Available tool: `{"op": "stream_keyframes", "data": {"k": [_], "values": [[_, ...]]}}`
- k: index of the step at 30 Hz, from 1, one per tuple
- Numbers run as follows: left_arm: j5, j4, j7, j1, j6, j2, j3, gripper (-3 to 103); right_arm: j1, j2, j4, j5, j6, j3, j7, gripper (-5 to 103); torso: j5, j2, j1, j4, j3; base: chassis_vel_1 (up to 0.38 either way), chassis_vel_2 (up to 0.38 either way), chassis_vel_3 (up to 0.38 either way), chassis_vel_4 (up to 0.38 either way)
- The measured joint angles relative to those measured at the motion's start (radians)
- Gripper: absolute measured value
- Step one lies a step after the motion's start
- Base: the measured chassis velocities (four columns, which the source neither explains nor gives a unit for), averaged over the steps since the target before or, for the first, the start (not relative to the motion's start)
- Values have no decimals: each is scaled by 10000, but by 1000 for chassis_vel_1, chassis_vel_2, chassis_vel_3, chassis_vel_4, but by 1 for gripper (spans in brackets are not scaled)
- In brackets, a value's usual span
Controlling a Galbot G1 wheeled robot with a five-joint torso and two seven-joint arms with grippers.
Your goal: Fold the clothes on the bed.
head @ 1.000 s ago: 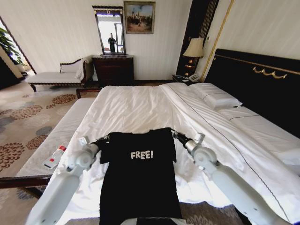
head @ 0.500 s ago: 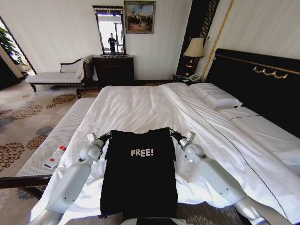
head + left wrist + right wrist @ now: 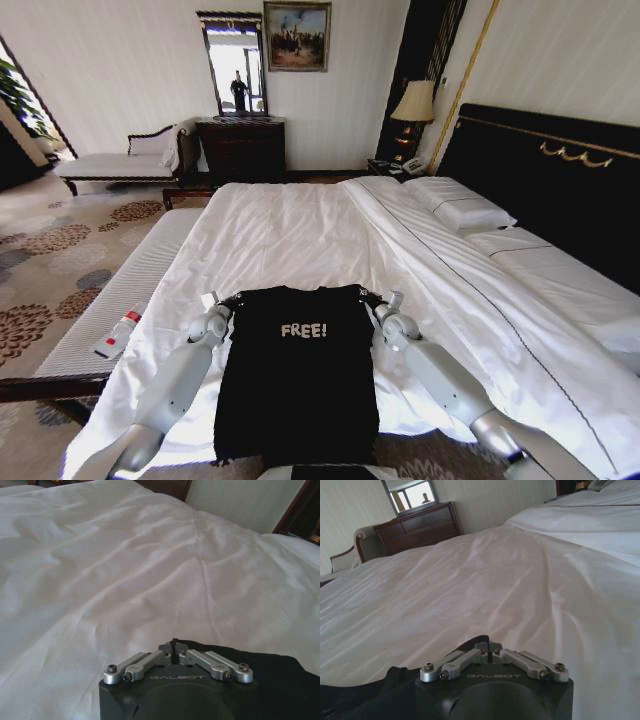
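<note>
Black T-shirt (image 3: 298, 380) with white "FREE!" lettering, spread on the near part of the bed (image 3: 300, 235), its hem hanging over the edge. Left end effector (image 3: 234, 298) and right end effector (image 3: 366, 293) each pinch a shoulder corner, jaws closed on the cloth. Left of the bed stands a ribbed bench (image 3: 120, 295) carrying a bottle (image 3: 122, 330); pillows (image 3: 458, 210) lie by the headboard (image 3: 545, 180).

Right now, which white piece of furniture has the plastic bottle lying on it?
The narrow white ribbed bench along the foot of the bed, on the robot's left; the clear bottle with a red cap lies on it, unlike the white chaise by the far wall.
</note>
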Motion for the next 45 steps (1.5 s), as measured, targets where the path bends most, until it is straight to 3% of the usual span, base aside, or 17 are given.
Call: {"op": "stream_keyframes", "data": {"k": [3,8,10,11,13,14,16,17,19,22,24,27,29,31,35,40,45], "values": [[27,15,-73,1,39,-49,22,0,18,70,-93,-25,0,-3,88,0,0,0,0,0,0,0,0,0,0],[9,-546,-220,322,178,-66,-195,12,-231,34,274,27,-8,25,225,0,1,0,0,-2,0,0,0,0,0],[-44,-1083,-326,663,278,16,-602,24,-576,-123,783,-21,99,241,228,11,0,0,0,-1,-1,0,0,0,0],[-44,-1083,-326,663,278,16,-602,24,-576,-123,783,-21,99,241,228,11,0,0,0,-1,-1,0,0,0,0],[-173,-1658,-469,1040,351,145,-1059,34,-1008,-383,1324,-196,238,497,243,16,3,0,0,1,-1,0,0,0,0],[-267,-1971,-523,1261,371,211,-1312,34,-1223,-529,1590,-282,287,621,247,21,2,0,0,1,-1,0,0,0,0],[-627,-3036,-659,2076,477,421,-2259,45,-2239,-1200,3074,-324,317,1137,141,32,0,1,0,-3,-1,0,0,0,0],[-627,-3036,-659,2076,477,421,-2259,45,-2239,-1200,3074,-324,317,1137,141,32,0,1,0,-3,-1,0,0,0,0],[-806,-3753,-742,2644,524,538,-2945,56,-2795,-1552,4042,-63,146,1382,118,37,-3,1,-2,-4,-3,0,0,0,0],[-1116,-5348,-989,3820,658,622,-4343,66,-3788,-1927,5657,418,-301,1347,231,54,-1,4,-6,-2,-6,0,0,0,0],[-1089,-5539,-1025,3977,686,617,-4513,72,-3870,-1925,5808,387,-339,1237,262,60,-1,5,-6,-2,-5,0,0,0,0],[174,-6043,-1279,4905,879,559,-5408,88,-3792,-1619,5895,-1003,-480,127,701,76,1,4,-6,-1,-4,0,0,0,0],[404,-5994,-1282,5081,880,559,-5575,88,-3677,-1526,5763,-1530,-533,-137,836,76,-1,4,-5,0,-4,0,0,0,0],[252,-5814,-1296,5504,894,569,-5977,97,-3372,-1341,5326,-2916,-758,-802,1164,86,-2,3,-1,5,-1,0,0,0,0],[-314,-5512,-1268,5873,894,608,-6462,100,-2986,-1391,4777,-4266,-1116,-1469,1490,99,-2,2,-1,1,-2,0,0,0,0],[-596,-5366,-1202,6088,867,628,-6697,100,-2685,-1654,4431,-4887,-1423,-2000,1564,100,-1,2,-1,0,-1,0,0,0,0],[-640,-5246,-1186,6068,861,590,-6806,100,-2545,-1780,4510,-4882,-1914,-2243,1594,100,0,0,0,-1,-1,0,0,0,0]]}}
